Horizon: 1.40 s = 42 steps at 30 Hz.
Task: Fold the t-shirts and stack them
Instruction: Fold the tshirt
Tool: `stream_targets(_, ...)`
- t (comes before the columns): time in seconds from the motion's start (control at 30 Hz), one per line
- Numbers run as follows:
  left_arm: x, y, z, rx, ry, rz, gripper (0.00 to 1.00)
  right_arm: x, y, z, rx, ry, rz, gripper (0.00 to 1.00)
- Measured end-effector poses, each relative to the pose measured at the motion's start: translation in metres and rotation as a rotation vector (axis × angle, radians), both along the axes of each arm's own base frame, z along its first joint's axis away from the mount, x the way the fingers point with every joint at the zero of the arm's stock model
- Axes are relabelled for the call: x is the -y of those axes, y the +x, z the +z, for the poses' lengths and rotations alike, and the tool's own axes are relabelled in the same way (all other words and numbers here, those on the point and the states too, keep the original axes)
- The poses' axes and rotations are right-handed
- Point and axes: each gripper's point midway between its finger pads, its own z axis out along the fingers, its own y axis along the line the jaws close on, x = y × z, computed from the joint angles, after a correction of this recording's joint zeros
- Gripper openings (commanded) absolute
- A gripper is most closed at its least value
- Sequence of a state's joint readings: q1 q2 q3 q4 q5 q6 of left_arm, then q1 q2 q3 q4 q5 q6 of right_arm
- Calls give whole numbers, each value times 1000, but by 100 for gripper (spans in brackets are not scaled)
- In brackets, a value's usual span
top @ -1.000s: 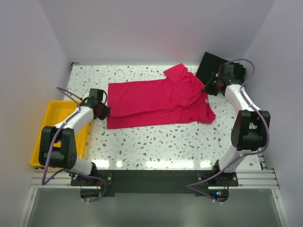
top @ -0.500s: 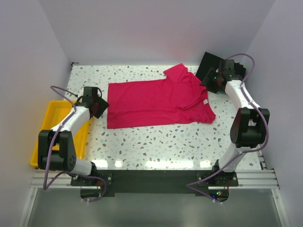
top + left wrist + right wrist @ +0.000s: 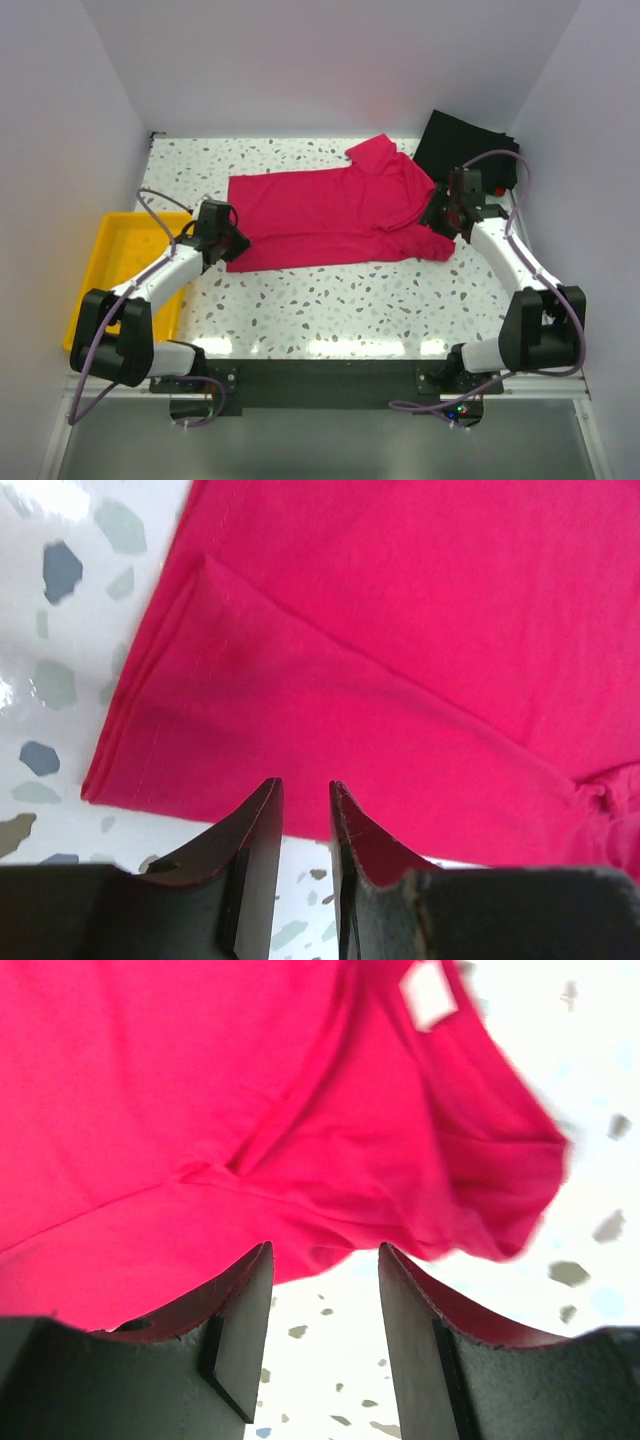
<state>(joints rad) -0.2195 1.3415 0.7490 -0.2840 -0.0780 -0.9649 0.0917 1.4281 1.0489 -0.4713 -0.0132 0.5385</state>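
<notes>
Terrazzo table [image 3: 340, 300], white with dark speckles, boxed in by plain pale walls [image 3: 330, 60] on three sides. Yellow tray [image 3: 110, 250] hangs off its left edge. Crimson t-shirt [image 3: 320, 215] lies spread across mid-table, partly doubled over; white neck tag [image 3: 428, 992] at its right end. Black shirt [image 3: 450, 145] in far right corner.

Left gripper [image 3: 305, 785] at the crimson shirt's near-left hem corner, jaws narrowly parted, cloth edge just past the tips. Right gripper [image 3: 322, 1248] over the shirt's near-right edge, jaws about half open, nothing between them.

Half a second ago the left gripper sat farther back, off the left hem. The right was up beside the black shirt. Both have dropped nearer.
</notes>
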Motion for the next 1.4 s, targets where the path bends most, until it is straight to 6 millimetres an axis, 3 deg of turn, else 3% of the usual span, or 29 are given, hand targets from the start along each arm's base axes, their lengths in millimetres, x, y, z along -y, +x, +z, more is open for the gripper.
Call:
stream_targets(0.27, 0, -33, -28, -55, 11, -24, 30, 39, -26, -19, -56, -123, -121, 42)
stream_targets(0.43, 3, -24, -31, -35, 3, -27, 29, 54, -39, -38, -119, -163, -157, 42)
stream_targets(0.63, 5, -16, -39, -37, 3, -28, 29, 57, -35, -52, -142, -167, -159, 42)
stream_targets(0.83, 6, -11, -42, -28, 5, -24, 29, 55, -27, -66, -156, -158, -152, 37)
stream_targets(0.93, 4, -9, -42, -22, 12, -17, 29, 54, -26, -73, -170, -156, -149, 29)
stream_targets(1.07, 0, -7, -43, -19, 31, 1, 29, 54, -24, -73, -166, -156, -148, 9)
stream_targets(1.27, -9, -11, -55, -56, 73, 38, 30, 58, -26, -69, -178, -183, -137, 6)
stream_targets(1.4, -12, -10, -56, -57, 80, 54, 30, 63, -16, -54, -166, -223, -124, 4)
